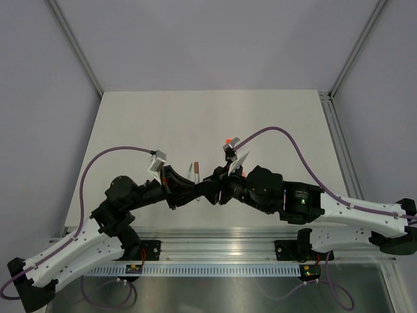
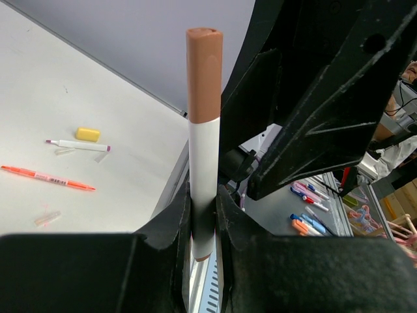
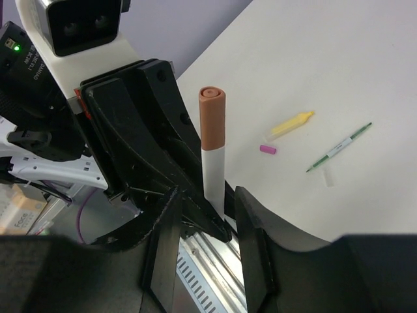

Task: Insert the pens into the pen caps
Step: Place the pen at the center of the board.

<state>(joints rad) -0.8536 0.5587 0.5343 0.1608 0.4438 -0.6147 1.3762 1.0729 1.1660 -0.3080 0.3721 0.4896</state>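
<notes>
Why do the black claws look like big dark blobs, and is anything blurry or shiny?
Left wrist view: the left claw is a near-black shape with little detail, but the white pen it grips is sharp. Right wrist view: the right claw is dark and slightly soft up close, while the yellow highlighter beyond is clear. Top view: the table is evenly lit, no glare.

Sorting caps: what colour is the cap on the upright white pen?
Reddish-brown plastic cap, clearest in left wrist view.
</notes>
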